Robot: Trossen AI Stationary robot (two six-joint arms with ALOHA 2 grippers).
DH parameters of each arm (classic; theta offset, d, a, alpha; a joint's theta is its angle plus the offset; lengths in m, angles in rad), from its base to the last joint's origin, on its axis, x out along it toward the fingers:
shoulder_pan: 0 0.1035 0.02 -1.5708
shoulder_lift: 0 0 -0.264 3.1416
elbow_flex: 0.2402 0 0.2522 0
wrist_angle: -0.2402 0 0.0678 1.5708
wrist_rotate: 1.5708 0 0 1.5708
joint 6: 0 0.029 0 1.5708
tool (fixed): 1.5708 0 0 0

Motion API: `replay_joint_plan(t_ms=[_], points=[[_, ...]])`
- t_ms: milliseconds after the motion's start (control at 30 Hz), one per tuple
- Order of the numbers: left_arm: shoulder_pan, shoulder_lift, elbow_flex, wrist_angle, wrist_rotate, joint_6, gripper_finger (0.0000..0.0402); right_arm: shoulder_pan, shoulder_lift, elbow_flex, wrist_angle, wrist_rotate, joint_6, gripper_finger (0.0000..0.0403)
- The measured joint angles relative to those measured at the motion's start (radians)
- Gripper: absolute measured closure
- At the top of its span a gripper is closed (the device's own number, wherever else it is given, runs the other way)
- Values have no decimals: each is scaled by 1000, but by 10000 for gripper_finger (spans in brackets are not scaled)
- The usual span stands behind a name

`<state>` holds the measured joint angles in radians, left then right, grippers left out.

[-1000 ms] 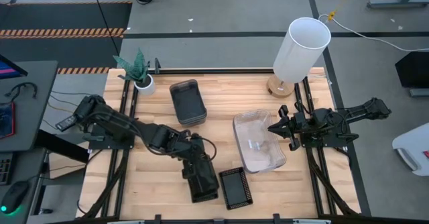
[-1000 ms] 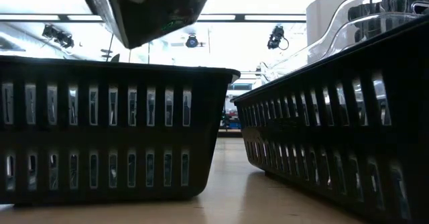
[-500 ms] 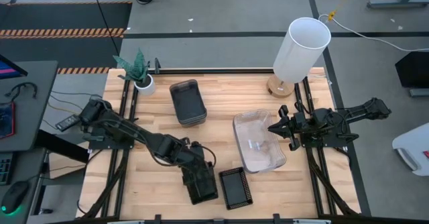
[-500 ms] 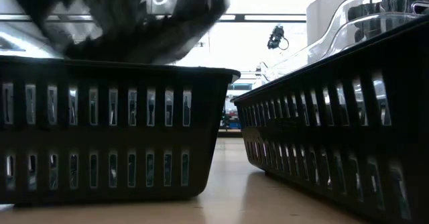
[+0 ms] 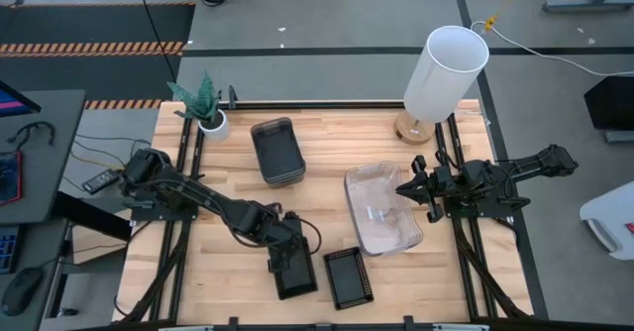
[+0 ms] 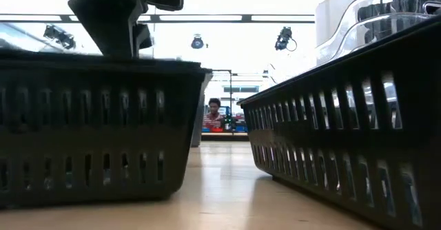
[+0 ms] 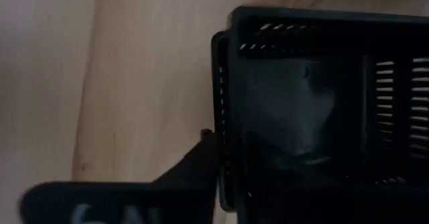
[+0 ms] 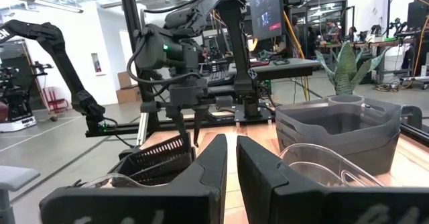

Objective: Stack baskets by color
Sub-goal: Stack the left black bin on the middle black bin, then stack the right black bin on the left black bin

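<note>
A black mesh basket (image 5: 297, 276) sits near the table's front edge, nested in another black one (image 6: 96, 140). My left gripper (image 5: 285, 252) points steeply down over its far short wall, fingers parted, one outside (image 7: 194, 163) and one inside. A single black mesh basket (image 5: 349, 276) lies just right of it. Smoky-grey baskets (image 5: 277, 151) stand stacked at the far middle. Clear baskets (image 5: 381, 210) stand stacked right of centre. My right gripper (image 5: 406, 189) waits level beside the clear stack, shut and empty. My left gripper straddles the top basket's far short wall (image 7: 218, 117) from above. The outer fingertip (image 7: 204, 143) lies against or just beside the rim. I cannot tell whether either finger still touches it. The basket rests level in the one below.
A small potted plant (image 5: 206, 111) stands at the far left corner and a tall white cylinder (image 5: 448, 68) at the far right. Bare wood lies between the grey stack and the black baskets. A person (image 6: 215, 113) shows far off in the room.
My left gripper has come down toward the near edge with the black basket. The basket hung tilted above the standing black one and now sits level inside it. In the low view the pair stands a little farther toward the table's left.
</note>
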<state>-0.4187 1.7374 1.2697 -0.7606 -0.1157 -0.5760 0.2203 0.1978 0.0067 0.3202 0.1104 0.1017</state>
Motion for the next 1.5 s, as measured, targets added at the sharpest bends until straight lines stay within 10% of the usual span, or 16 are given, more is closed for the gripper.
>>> replay_joint_plan(t_ms=[367,800,1500], points=[[47,-1,2,185,-72,65,217,0,0,0,0,0,0,362],[56,5,0,33,-150,139,252,0,0,0,0,0,0,362],[54,248,87,637,-36,110,260,0,5,0,7,0,0,362]])
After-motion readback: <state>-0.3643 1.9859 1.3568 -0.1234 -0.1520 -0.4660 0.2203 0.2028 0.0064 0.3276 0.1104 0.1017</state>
